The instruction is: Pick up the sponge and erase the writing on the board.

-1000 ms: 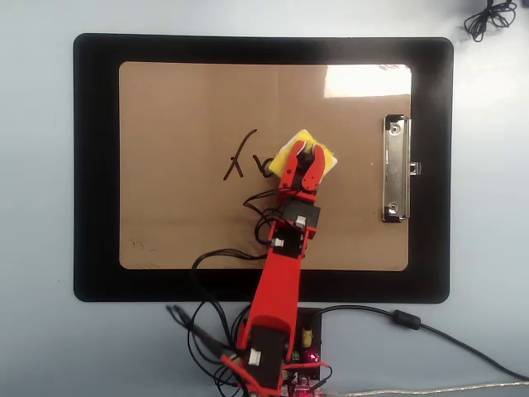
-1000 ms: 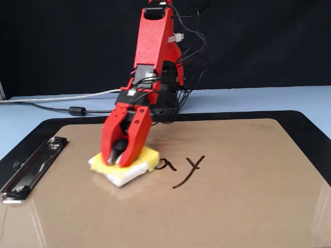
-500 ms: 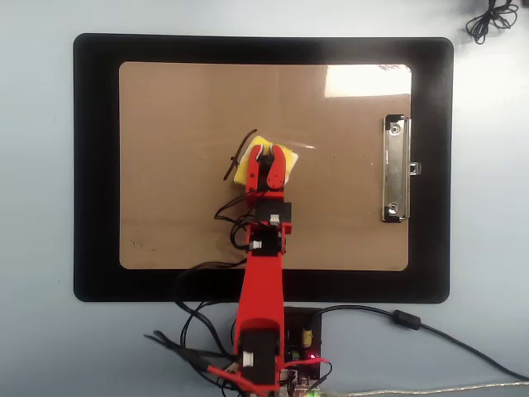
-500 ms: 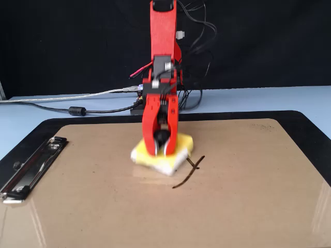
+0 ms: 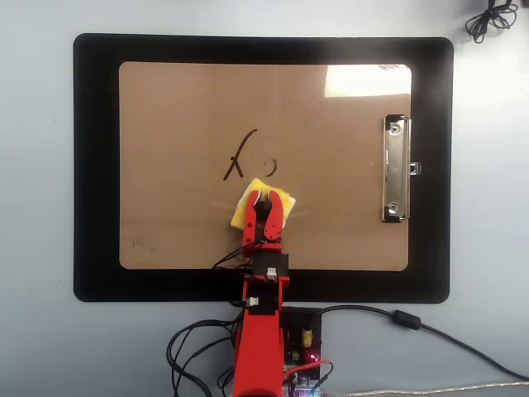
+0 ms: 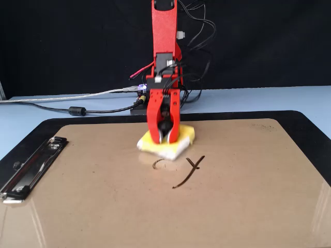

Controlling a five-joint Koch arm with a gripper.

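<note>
The yellow sponge (image 5: pixel 250 201) (image 6: pixel 186 136) lies flat on the tan board (image 5: pixel 182 215) (image 6: pixel 248 196), with my red gripper (image 5: pixel 263 198) (image 6: pixel 164 138) shut on its black knob. In the overhead view the sponge sits just below the writing (image 5: pixel 241 155). What shows of the writing is a long dark stroke with a cross and a faint curved remnant (image 5: pixel 268 167). In the fixed view those marks (image 6: pixel 189 170) lie in front of the sponge, toward the camera. The board's silver clip (image 5: pixel 397 169) (image 6: pixel 31 168) is well away from the gripper.
A black mat (image 5: pixel 95 165) (image 6: pixel 310 129) surrounds the board on a pale blue table (image 5: pixel 37 347). The arm's base and cables (image 5: pixel 297 347) sit at the table's near edge in the overhead view. A black cable (image 5: pixel 430 329) runs off to the right there.
The gripper has dragged the sponge from the right across the letters, then back toward the arm's base. Most of the letters to the right of the long stroke have been wiped away.
</note>
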